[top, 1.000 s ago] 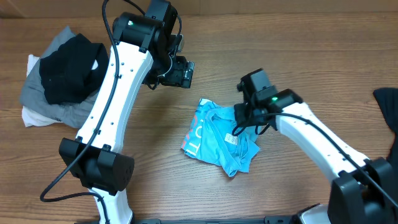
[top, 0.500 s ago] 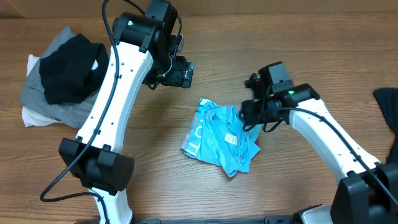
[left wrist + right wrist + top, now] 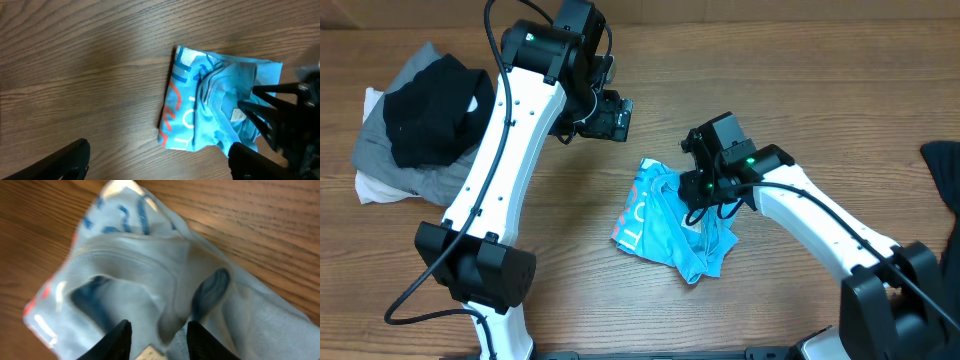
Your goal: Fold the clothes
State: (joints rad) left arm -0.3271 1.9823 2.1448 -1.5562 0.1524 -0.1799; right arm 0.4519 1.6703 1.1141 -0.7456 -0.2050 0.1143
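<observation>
The clothes' sky-blue T-shirt (image 3: 660,225) lies crumpled mid-table, its white and red lettering on the left side. My right gripper (image 3: 698,195) hovers low over its collar area at the upper right. In the right wrist view the jaws (image 3: 159,330) stand apart over a raised fold of the shirt (image 3: 150,270), with a small label just below them. My left gripper (image 3: 610,115) hangs open above bare wood, up and left of the shirt. Its wrist view shows the shirt (image 3: 210,100) ahead of the wide-spread left gripper (image 3: 160,152), and the right arm's dark fingers (image 3: 265,102) on the cloth.
A pile of clothes sits at the far left: a black garment (image 3: 430,110) on top of a grey one (image 3: 375,150) and a white one (image 3: 380,190). Another dark garment (image 3: 942,170) shows at the right edge. Bare wooden table (image 3: 570,280) surrounds the shirt.
The right gripper pulled back to the right off the shirt, then swung left again over the collar with its jaws wider. The left arm stayed still.
</observation>
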